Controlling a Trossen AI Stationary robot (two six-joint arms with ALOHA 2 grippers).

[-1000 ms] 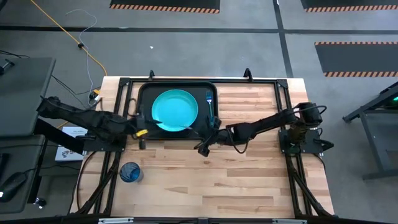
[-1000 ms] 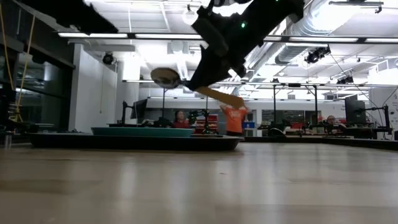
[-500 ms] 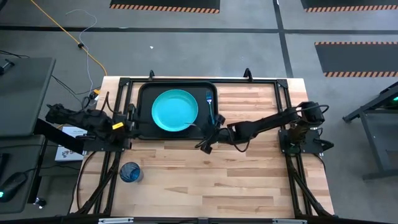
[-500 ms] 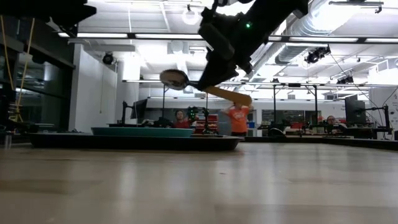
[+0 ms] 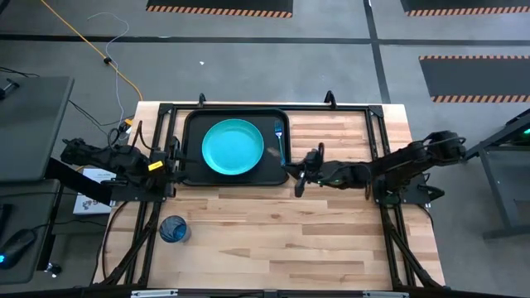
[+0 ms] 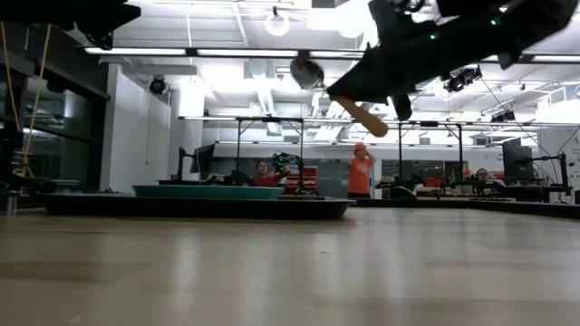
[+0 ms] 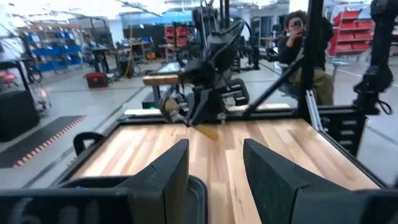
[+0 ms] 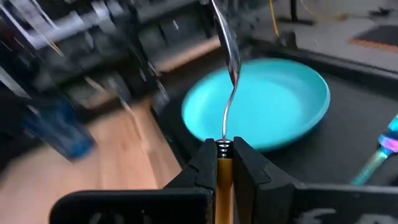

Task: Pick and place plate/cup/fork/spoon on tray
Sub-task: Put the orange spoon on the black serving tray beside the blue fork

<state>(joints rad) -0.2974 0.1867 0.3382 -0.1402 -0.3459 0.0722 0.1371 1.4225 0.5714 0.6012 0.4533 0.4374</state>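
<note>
From above, the right hand [image 5: 300, 175] hangs just off the black tray's [image 5: 189, 132] right edge, pinching the spoon [image 5: 303, 171]; the turquoise plate [image 5: 233, 147] and light-blue fork [image 5: 278, 136] lie on the tray, to its left. At surface height, the spoon [image 6: 337, 94] rides high in the air, tilted — silver bowl up, orange handle down. The right wrist camera shows the spoon's long axis pointing straight ahead from the pressed fingers, over the plate [image 8: 264, 106]. The left hand [image 7: 214, 171], fingers spread, waits at the tray's left edge.
</note>
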